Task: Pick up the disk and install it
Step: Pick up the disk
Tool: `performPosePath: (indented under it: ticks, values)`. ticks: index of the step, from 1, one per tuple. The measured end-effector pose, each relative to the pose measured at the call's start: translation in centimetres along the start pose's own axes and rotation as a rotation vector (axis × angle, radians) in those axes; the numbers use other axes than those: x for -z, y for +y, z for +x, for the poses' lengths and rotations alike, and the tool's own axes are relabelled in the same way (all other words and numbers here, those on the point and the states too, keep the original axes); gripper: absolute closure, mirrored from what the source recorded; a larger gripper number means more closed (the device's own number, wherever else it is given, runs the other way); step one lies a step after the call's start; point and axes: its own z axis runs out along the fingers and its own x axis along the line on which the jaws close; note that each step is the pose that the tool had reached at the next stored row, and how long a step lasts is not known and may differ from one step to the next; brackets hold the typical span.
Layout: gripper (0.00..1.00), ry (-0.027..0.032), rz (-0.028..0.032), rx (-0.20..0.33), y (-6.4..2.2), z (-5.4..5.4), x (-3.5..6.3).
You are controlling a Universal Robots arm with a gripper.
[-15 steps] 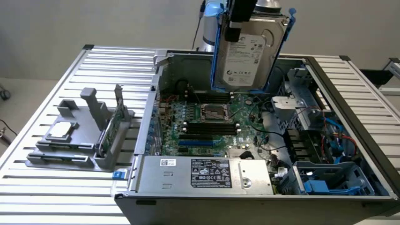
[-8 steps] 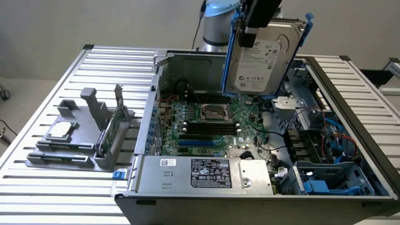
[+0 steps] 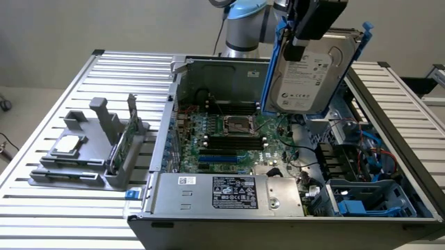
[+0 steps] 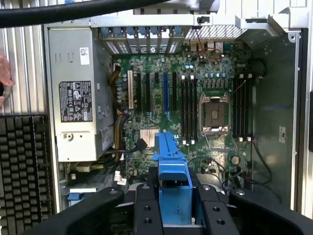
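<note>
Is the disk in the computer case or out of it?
Out: the disk hangs above the open case, clamped in the tool.

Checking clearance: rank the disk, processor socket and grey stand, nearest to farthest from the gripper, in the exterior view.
1. disk, held in the gripper.
2. processor socket, below, inside the computer case.
3. grey stand, outside, at the exterior view's left.

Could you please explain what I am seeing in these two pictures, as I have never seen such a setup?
This is a robot arm over an open computer on a slatted table. One picture is taken by a camera off the arm; the other by a camera on its wrist, looking down into the computer. The claw is shut on the disk, a hard drive in blue rails, hanging above the computer. On the table, a grey holder carries a chip and a green card.
</note>
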Motion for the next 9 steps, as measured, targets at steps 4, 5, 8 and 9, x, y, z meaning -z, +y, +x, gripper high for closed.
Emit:
performPosePath:
  ticks: [4, 5, 8, 9]
  values:
    - [0.67, 0.0000, 0.0000, 0.000, -0.49, 1.4, 0.02]
    - [0.67, 0.0000, 0.0000, 0.000, -0.54, 1.8, 0.01]
    - [0.67, -0.0001, 0.0000, 0.000, -0.81, 3.0, -0.05]
    - [0.67, 0.0000, 0.0000, 0.000, -0.93, 3.4, -0.07]
